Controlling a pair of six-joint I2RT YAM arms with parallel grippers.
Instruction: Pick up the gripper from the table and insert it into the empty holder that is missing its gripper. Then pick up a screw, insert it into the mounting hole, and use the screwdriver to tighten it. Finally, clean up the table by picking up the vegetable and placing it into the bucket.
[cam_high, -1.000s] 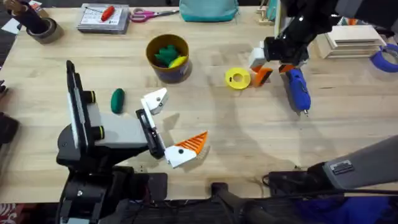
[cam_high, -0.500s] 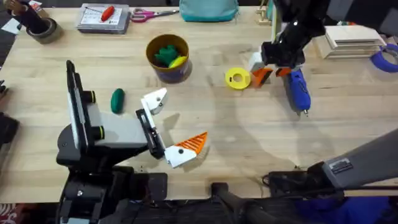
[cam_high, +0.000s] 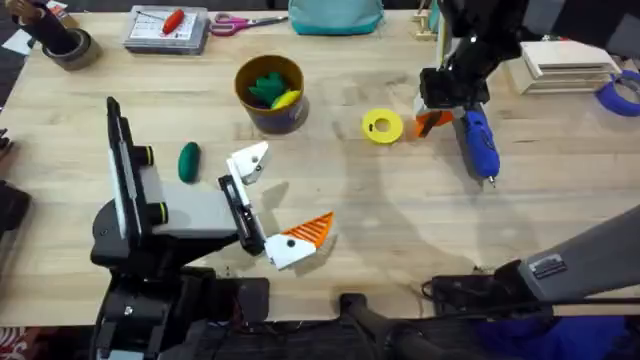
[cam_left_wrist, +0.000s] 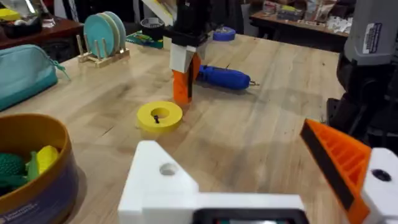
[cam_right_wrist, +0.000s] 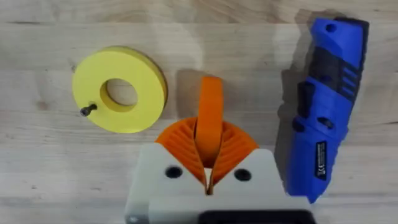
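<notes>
Overhead view: the right claw (cam_high: 432, 118) stands over the far right part of the tabletop (cam_high: 400, 220), just beside the flat yellow ring (cam_high: 382, 126) on one side and the blue screwdriver (cam_high: 479, 146) on the other. The right wrist view looks straight down on this spot: the two orange ribbed fingers (cam_right_wrist: 231, 148) are clenched on the small orange gripper (cam_right_wrist: 210, 115), which stands on edge between them, its free end pointing away from the claw. The ring (cam_right_wrist: 119, 98) lies flat just beside it, with a small dark screw (cam_right_wrist: 87, 111) at the ring's outer edge. The screwdriver (cam_right_wrist: 323, 106) lies on its side on the wood, apart from the gripper.

From the left wrist camera, the right claw (cam_left_wrist: 182, 81) comes down vertically, its orange tip at or close to the tabletop (cam_left_wrist: 261, 130) between the ring (cam_left_wrist: 159, 116) and the screwdriver (cam_left_wrist: 222, 77).

The left arm rests low at the near left of the overhead picture. Its claw (cam_high: 270, 205) is released, jaws wide apart: one side is the bare white holder (cam_high: 248, 162), the other a white mount carrying an orange ribbed finger (cam_high: 312, 232). The dark green vegetable (cam_high: 189, 161) lies on the tabletop just beside the left arm, near the holder. The bucket (cam_high: 270, 93) stands farther back, with a bright green leafy toy (cam_high: 266, 86) and a yellow toy (cam_high: 286, 99) inside.
</notes>
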